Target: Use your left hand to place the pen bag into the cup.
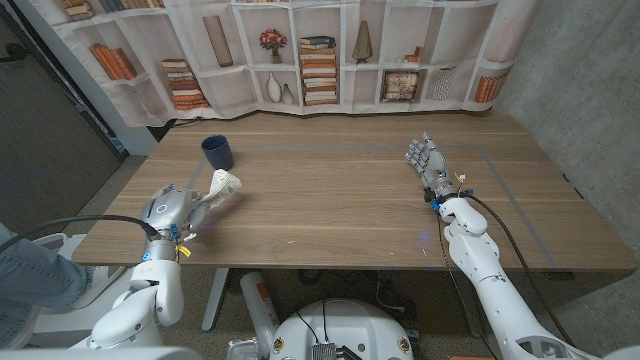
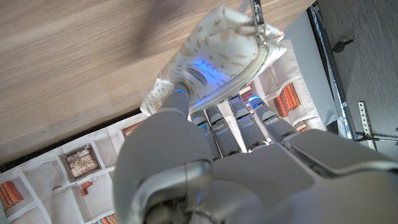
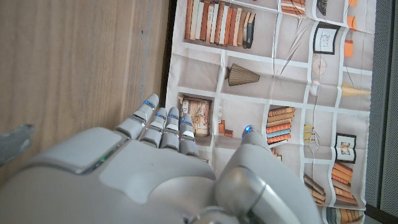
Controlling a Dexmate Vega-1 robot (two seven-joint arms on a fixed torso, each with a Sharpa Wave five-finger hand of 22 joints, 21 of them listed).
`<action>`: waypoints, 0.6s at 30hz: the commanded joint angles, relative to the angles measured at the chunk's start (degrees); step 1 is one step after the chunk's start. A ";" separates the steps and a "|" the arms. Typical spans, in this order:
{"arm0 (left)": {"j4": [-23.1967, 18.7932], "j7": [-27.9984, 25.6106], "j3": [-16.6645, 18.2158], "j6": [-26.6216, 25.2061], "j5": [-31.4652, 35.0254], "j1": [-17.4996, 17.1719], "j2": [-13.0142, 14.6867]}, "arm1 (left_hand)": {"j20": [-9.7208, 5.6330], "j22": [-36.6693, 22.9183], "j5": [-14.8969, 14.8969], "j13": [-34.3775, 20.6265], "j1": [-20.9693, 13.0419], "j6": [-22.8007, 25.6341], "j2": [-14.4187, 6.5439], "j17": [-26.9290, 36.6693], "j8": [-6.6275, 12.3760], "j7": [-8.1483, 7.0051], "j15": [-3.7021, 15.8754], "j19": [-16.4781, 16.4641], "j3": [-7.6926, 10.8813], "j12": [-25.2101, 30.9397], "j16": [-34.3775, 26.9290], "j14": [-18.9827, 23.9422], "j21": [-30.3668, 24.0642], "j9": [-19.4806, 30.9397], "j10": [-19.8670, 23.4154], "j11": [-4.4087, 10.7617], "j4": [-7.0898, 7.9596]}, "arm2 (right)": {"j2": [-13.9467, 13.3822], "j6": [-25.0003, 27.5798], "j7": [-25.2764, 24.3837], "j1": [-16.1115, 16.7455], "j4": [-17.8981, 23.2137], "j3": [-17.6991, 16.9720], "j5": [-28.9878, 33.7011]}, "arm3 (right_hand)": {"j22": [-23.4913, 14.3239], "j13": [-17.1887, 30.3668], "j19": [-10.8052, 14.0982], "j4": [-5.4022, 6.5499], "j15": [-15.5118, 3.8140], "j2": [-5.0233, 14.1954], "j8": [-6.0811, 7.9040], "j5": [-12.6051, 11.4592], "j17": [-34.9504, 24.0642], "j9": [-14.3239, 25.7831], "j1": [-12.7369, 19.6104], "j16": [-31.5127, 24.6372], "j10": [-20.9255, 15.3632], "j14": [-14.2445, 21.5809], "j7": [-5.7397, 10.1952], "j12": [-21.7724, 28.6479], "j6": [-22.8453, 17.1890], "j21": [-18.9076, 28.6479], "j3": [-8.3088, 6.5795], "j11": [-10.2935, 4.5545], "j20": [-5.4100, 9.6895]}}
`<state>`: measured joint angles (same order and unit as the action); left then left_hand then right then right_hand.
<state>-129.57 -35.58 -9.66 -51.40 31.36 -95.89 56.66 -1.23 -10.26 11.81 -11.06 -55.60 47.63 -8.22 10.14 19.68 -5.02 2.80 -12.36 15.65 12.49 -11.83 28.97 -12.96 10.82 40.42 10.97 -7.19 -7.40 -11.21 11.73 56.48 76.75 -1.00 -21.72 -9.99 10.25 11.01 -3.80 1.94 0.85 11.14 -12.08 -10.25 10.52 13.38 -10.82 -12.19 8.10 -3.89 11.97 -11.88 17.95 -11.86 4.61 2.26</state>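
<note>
One pen bag (image 1: 222,186), one cup (image 1: 217,152), one wooden table (image 1: 340,200) and two robot hands are showing. The pen bag is a small soft pouch of cream fabric with a scattered tan print; in the left wrist view its zip edge and a metal zip pull (image 2: 258,25) are catching the light, and the fabric (image 2: 211,56) is bulging between the fingers. The left hand (image 1: 172,208) is gripping the pen bag near the table's front left edge, with its fingers (image 2: 239,115) lying close together along one side of the pouch and the thumb (image 2: 176,99) pressing the other. The bag is sitting at about 6 o'clock from the cup, near it but apart; it is hanging above the tabletop. The cup is dark blue, standing upright and apart from both hands. The right hand (image 1: 428,165) is waiting at about 3 o'clock from the cup, well apart, holding nothing, its fingers (image 3: 158,124) extending straight and side by side with the thumb (image 3: 252,140) standing off.
</note>
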 commanded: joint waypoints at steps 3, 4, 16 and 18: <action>-1.30 1.80 7.19 5.83 0.32 -4.20 -1.21 | -0.46 -0.19 -0.42 -0.31 0.00 0.69 0.89 0.09 -0.12 -0.05 5.79 -0.07 -0.02 -0.15 0.15 0.47 -0.04 0.11 0.54 0.26 0.38 | -0.05 0.07 -0.62 0.71 1.12 0.16 0.11 | -0.33 0.30 0.52 -0.37 -0.18 0.61 0.09 0.08 -0.16 0.27 0.03 0.01 -0.51 0.51 -0.10 0.20 -0.50 -0.21 -0.24 0.01 0.23; -1.37 2.06 7.97 6.47 0.25 -4.59 -1.45 | -0.45 -0.19 -0.44 -0.31 0.01 0.67 0.91 0.09 -0.14 -0.05 5.78 -0.05 -0.02 -0.17 0.17 0.47 -0.02 0.11 0.54 0.25 0.39 | -0.01 0.03 -0.63 0.71 1.10 0.14 0.07 | -0.33 0.30 0.54 -0.37 -0.20 0.61 0.08 0.08 -0.16 0.27 0.02 0.02 -0.48 0.49 -0.12 0.18 -0.48 -0.23 -0.24 -0.01 0.23; -2.04 5.20 15.53 12.03 1.96 -7.99 -6.01 | -0.63 -0.17 -0.70 -0.33 0.14 1.38 1.19 0.09 -0.08 0.03 5.92 -0.16 -0.01 -0.32 0.31 0.74 0.10 0.10 1.05 0.06 0.51 | 0.00 -0.01 -0.69 0.20 0.51 0.40 0.25 | -0.34 0.30 0.62 -0.41 -0.18 0.67 0.08 0.09 -0.16 0.27 0.01 0.03 -0.46 0.52 -0.10 0.15 -0.52 -0.47 -0.21 0.00 0.20; -1.87 5.85 16.93 13.48 1.78 -8.14 -7.23 | -0.67 -0.17 -0.72 -0.33 0.15 1.46 1.24 0.09 -0.08 0.06 5.96 -0.16 0.00 -0.36 0.32 0.80 0.13 0.10 1.08 0.07 0.52 | 0.00 -0.03 -0.71 0.06 0.46 0.44 0.30 | -0.34 0.30 0.64 -0.42 -0.20 0.67 0.06 0.10 -0.16 0.27 0.01 0.04 -0.52 0.51 -0.11 0.17 -0.47 -0.49 -0.20 0.03 0.22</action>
<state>-131.12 -32.66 0.76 -43.86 32.17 -101.50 53.38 -1.45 -10.26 11.41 -11.21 -55.60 48.55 -7.61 10.15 19.68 -4.91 2.54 -12.59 15.41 12.29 -11.84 29.23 -12.96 10.78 41.02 10.97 -6.95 -7.39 -11.21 11.17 57.00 77.59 -0.79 -21.63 -9.99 10.25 11.22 -3.80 1.93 0.86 11.14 -12.08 -10.25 10.52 13.36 -10.82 -12.19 8.10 -3.89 11.97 -11.88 17.58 -11.86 4.61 2.05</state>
